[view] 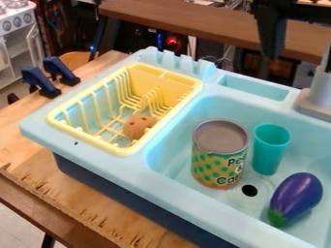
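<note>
Supporting the toy sink (178, 180), a pale wooden surface (87, 199) is running left of the can. Beyond the can, the black robot hand (272, 41) is hanging; how far open it is, I cannot tell, but it is visibly holding nothing. A sideways bump could be tipping the upright teal plastic cup (268, 151) against the grey-topped, green-and-yellow-patterned can (218, 157), their spacing being tight. The basin (194, 109) is containing both, plus a purple toy eggplant (298, 194) right of the can; the yellow rack (121, 149), left, is holding a round brown toy (137, 127).

On the can (210, 165) in the sink (174, 196), near the left edge of the basin, dark print reads "Pe", "&" and "Ca", the rest curving away.
</note>
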